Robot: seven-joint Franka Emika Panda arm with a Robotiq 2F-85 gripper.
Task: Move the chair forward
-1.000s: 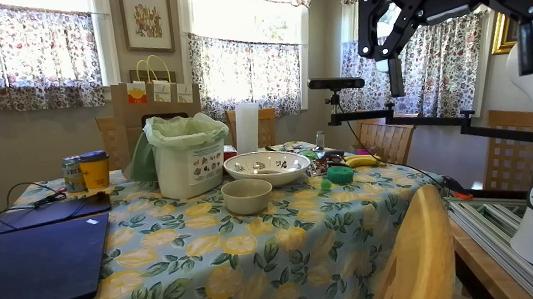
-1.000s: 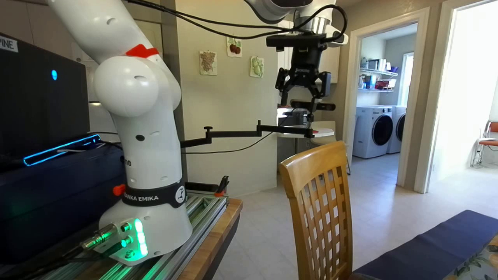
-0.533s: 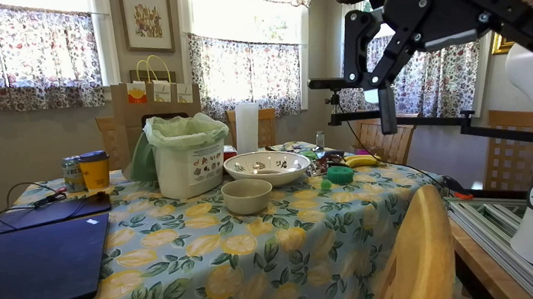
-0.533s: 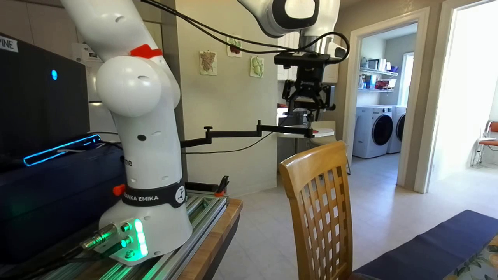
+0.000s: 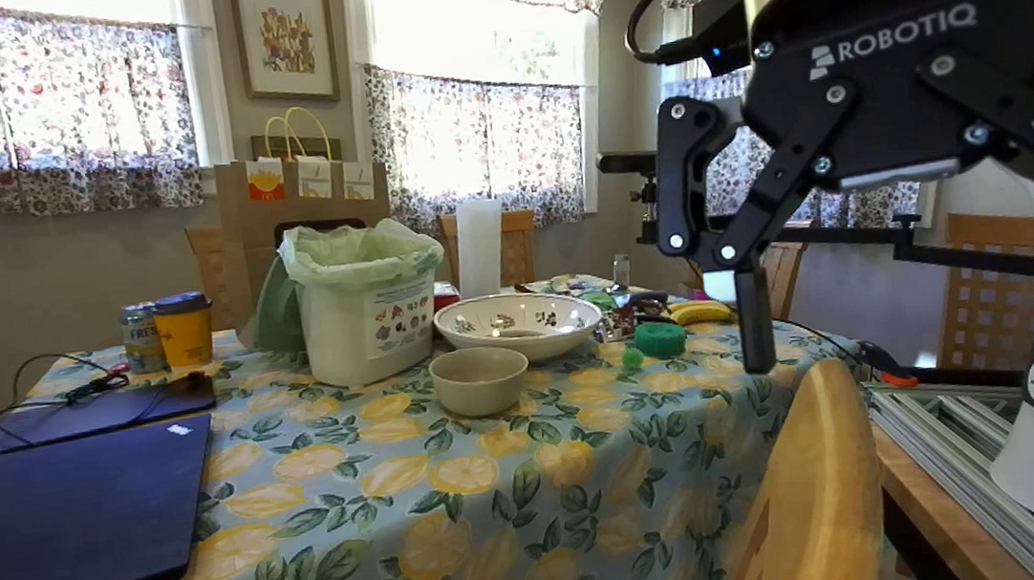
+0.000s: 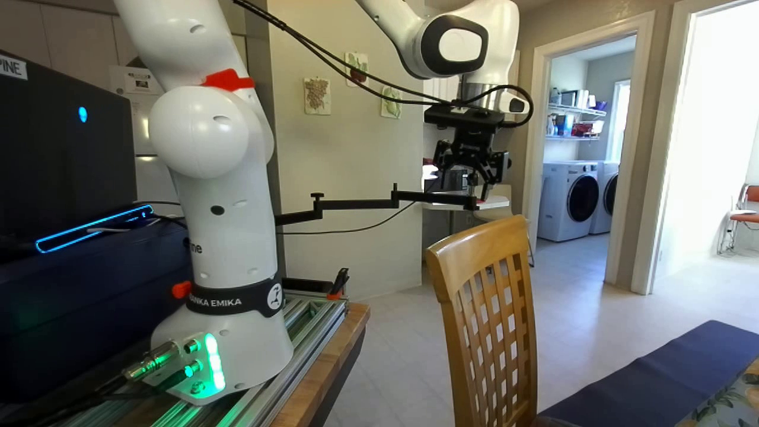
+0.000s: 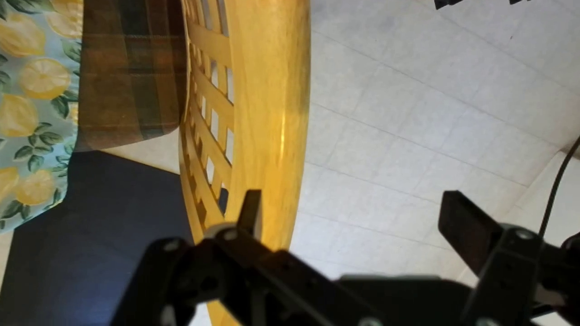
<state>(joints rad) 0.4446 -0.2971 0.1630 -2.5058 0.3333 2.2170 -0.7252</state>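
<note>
Honey-coloured wood fills the middle of the wrist view: it is the chair (image 7: 267, 127), upright, its back between the cloth-covered table (image 5: 470, 573) and the robot's bench (image 5: 944, 514). Its plaid seat (image 7: 131, 81) faces the table, so forward most likely means further in that way; part of the seat shows between the back and the cloth, which suggests room to go.

The gripper (image 7: 353, 215) hangs over the chair's top rail (image 6: 474, 252), its jaws spread wide with nothing between them. In the wrist view one finger (image 7: 249, 213) overlaps the rail and the other finger (image 7: 466, 226) lies over the pale floor (image 7: 385, 158); in both exterior views the fingers show apart from the wood.

As I judge it, the approach is well along and the push not yet begun. What is left is to come down, press behind the rail or grip it, and drive the chair towards the table.
</note>
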